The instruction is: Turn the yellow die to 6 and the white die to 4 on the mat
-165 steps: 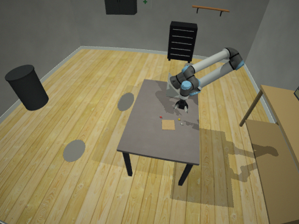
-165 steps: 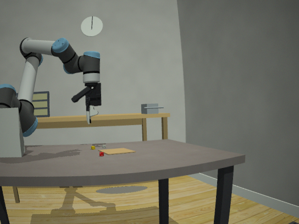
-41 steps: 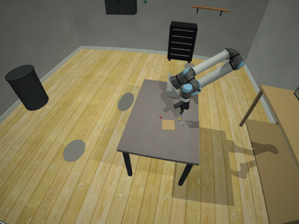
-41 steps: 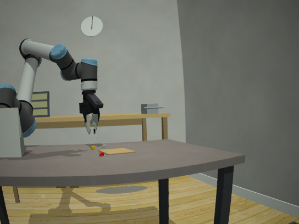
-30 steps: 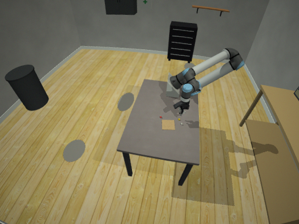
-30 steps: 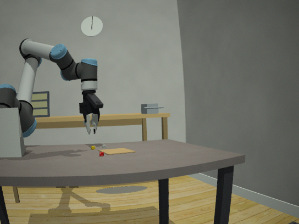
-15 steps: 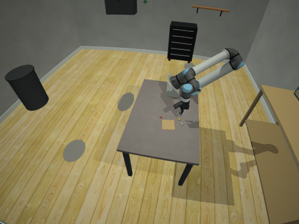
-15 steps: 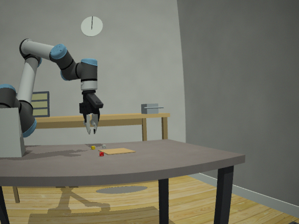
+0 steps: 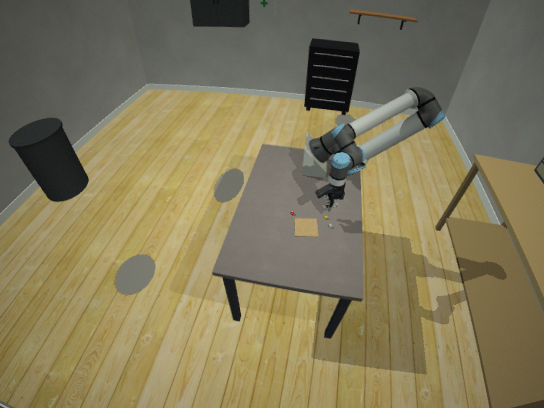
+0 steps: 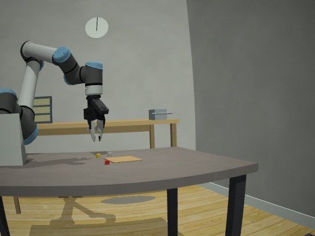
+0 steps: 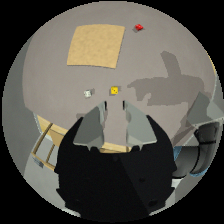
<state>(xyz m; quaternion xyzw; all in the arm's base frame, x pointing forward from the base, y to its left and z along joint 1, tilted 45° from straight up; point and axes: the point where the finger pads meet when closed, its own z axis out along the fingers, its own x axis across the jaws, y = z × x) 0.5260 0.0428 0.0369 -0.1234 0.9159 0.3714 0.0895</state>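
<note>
The yellow die (image 9: 326,217) (image 10: 98,155) (image 11: 114,90) rests on the table beside the mat (image 9: 306,227) (image 10: 124,159) (image 11: 97,46). The white die (image 9: 330,226) (image 10: 109,154) (image 11: 88,93) rests near it, also off the mat. The red die (image 9: 292,213) (image 10: 107,162) (image 11: 139,27) is on the table off another side of the mat. The numbers on top are too small to read surely. My gripper (image 10: 96,140) (image 11: 114,101) points down, well above the table, near the yellow die. Its jaws are partly closed, with a narrow gap and nothing between them.
The dark table (image 9: 260,240) (image 10: 179,168) carries the dice, the mat and a pale block (image 9: 313,167) (image 10: 10,139) by the arm's base. The arm's shadow falls across the table. A wooden bench (image 9: 505,185) (image 10: 127,124) stands beyond the table.
</note>
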